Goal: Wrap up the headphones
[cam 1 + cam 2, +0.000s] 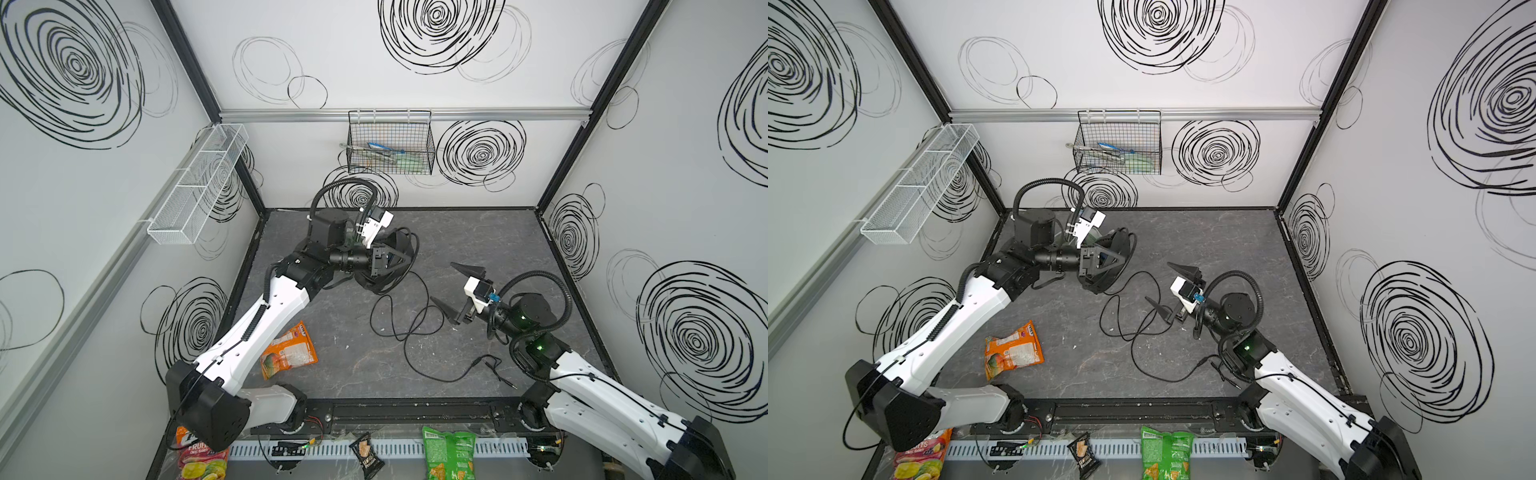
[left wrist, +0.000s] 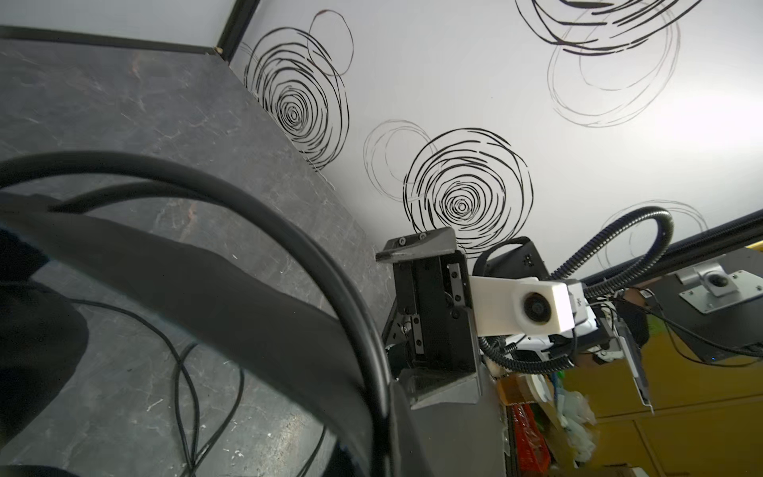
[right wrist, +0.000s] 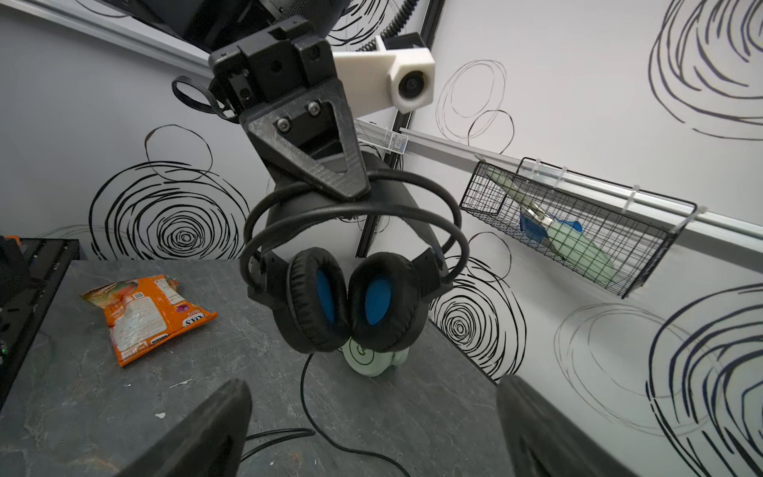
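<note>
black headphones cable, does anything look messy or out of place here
Yes. The black cable trails off the black headphones, which hang from the shut left gripper, and sprawls in loose loops over the table, not wrapped. A crumpled orange snack bag also lies on the table.

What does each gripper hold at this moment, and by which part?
The left gripper is shut on the black headphones, at the top of the headband. The right gripper is open and holds nothing.
</note>
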### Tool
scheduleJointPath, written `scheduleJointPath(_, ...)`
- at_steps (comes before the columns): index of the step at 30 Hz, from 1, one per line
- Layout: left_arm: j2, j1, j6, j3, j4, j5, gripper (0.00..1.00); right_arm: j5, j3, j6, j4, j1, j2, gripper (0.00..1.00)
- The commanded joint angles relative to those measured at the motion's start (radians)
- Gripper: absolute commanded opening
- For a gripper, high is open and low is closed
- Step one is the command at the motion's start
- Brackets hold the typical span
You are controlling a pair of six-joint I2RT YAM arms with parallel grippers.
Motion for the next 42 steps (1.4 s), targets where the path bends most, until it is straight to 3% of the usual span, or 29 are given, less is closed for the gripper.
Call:
scheduleJointPath(1, -0.043, 0.0, -0.043, -0.023, 0.219, 0.134, 0.0, 0.048, 0.04, -0.1, 0.087, 0.006, 0.038, 0.97)
scheduleJointPath(11, -0.012, -0.076, -0.107, -0.071, 0.348, 0.228, 0.0, 0.071, 0.086, -0.121, 0.138, 0.004, 0.13, 0.91)
scheduleJointPath(26, 0.074, -0.155, -0.124, -0.086, 0.364, 0.199, 0.0, 0.136, 0.095, -0.152, 0.217, 0.005, 0.183, 0.72)
scheduleJointPath(31, 0.098, -0.174, -0.193, -0.105, 0.459, 0.216, 0.0, 0.144, 0.089, -0.16, 0.222, 0.006, 0.178, 0.55)
scheduleJointPath(34, 0.108, -0.173, -0.21, -0.11, 0.477, 0.213, 0.0, 0.159, 0.085, -0.171, 0.212, 0.006, 0.166, 0.35)
scheduleJointPath(37, 0.111, -0.166, -0.231, -0.116, 0.5, 0.198, 0.01, 0.169, 0.082, -0.184, 0.206, 0.009, 0.155, 0.24)
scheduleJointPath(40, 0.107, -0.144, -0.242, -0.124, 0.511, 0.159, 0.24, 0.194, 0.081, -0.192, 0.201, 0.019, 0.15, 0.17)
scheduleJointPath(42, 0.1, -0.118, -0.243, -0.124, 0.51, 0.131, 0.44, 0.218, 0.082, -0.195, 0.191, 0.025, 0.149, 0.13)
